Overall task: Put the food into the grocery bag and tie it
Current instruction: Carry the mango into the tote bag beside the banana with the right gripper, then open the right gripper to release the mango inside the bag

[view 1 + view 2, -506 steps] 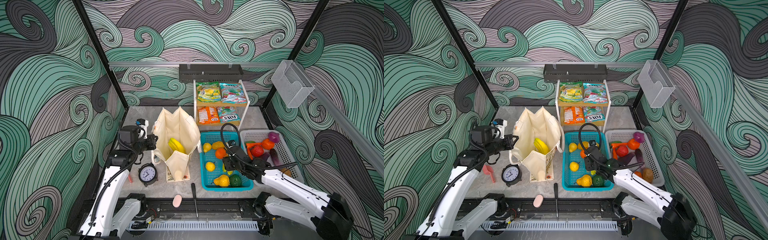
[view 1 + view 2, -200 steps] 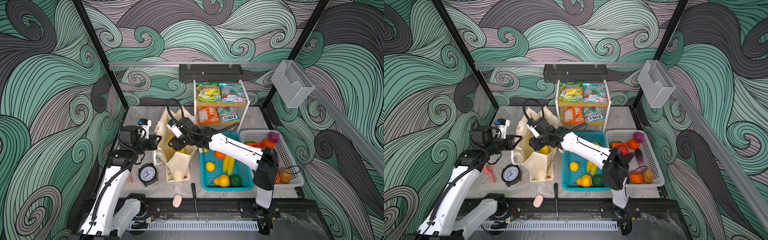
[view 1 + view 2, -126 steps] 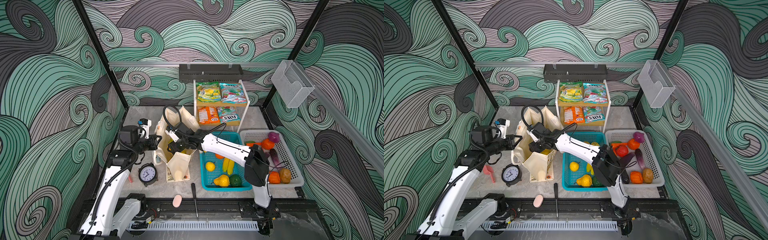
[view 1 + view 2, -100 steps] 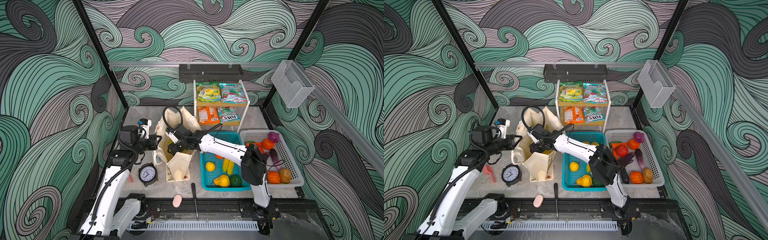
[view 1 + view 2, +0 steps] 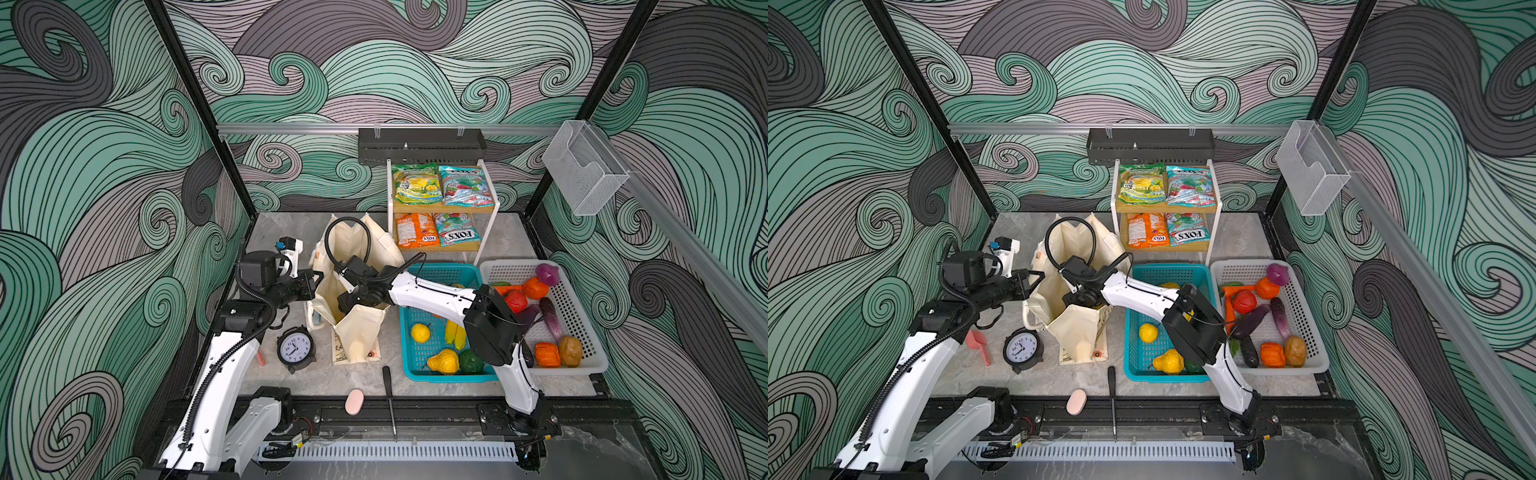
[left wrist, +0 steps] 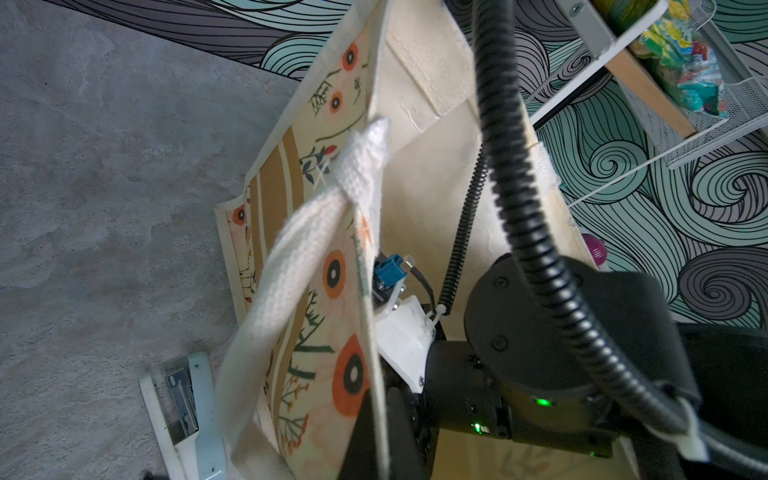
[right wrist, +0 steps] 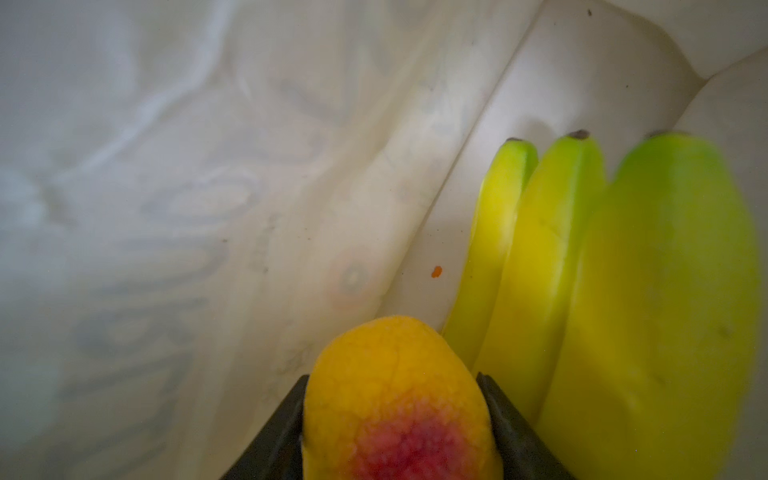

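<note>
The cream grocery bag stands open left of centre in both top views. My left gripper is shut on the bag's left rim, the printed cloth pinched between its jaws. My right gripper reaches down inside the bag and is shut on a yellow-orange peach with a red blush. Yellow-green bananas lie right beside the peach against the bag's inner wall. In the top views the right gripper's fingertips are hidden inside the bag.
A teal basket and a white basket with toy fruit and vegetables sit right of the bag. Snack packets fill a small shelf behind. A black clock, screwdriver, pink pad and pink scoop lie in front.
The right arm swung from the teal basket over to the bag and has lowered its gripper deeper inside with the peach. The left arm has stayed put on the rim.
</note>
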Robot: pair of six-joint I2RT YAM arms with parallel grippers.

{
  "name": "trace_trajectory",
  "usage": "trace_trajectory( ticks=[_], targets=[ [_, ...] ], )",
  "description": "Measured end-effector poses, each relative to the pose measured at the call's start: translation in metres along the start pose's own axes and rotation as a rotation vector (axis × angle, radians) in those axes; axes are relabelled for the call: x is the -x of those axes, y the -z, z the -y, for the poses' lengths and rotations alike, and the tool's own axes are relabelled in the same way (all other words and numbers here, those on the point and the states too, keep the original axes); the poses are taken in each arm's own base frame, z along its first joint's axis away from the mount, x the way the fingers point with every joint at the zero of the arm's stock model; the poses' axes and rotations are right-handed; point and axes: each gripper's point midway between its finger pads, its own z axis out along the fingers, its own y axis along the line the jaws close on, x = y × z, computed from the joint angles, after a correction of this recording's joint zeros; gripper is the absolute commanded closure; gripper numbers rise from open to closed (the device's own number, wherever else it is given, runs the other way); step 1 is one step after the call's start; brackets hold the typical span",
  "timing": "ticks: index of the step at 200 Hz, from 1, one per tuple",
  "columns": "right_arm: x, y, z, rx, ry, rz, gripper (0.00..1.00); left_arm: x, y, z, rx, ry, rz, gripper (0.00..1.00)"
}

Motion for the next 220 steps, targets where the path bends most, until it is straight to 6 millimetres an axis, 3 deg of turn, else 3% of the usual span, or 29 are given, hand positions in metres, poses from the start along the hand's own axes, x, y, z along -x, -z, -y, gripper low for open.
trace_trajectory(
  ticks=[44,101,111,118,131,181,220],
  targets=[
    [-0.005,-0.009,0.001,-0.002,-0.019,-0.018,0.39,0.0,0.0,0.0,0.001,0.0,-0.001,1.0],
    [-0.004,-0.007,-0.001,0.004,-0.025,-0.018,0.22,0.0,0.0,0.0,0.001,0.0,-0.001,1.0],
    [-0.003,-0.005,-0.002,0.006,-0.022,-0.016,0.18,0.0,0.0,0.0,0.0,0.0,0.0,1.0],
    [-0.002,-0.003,-0.003,0.007,-0.018,-0.016,0.01,0.0,0.0,0.0,0.0,0.0,0.0,1.0],
    [0.001,0.002,-0.004,0.008,-0.014,-0.014,0.0,0.0,0.0,0.0,0.0,0.0,0.0,1.0],
    [0.016,0.039,-0.01,0.001,0.0,0.035,0.0,0.0,0.0,0.0,0.001,0.0,0.0,1.0],
    [0.04,0.1,-0.019,0.01,0.011,0.162,0.0,0.0,0.0,0.0,0.001,0.0,0.0,1.0]
  ],
)
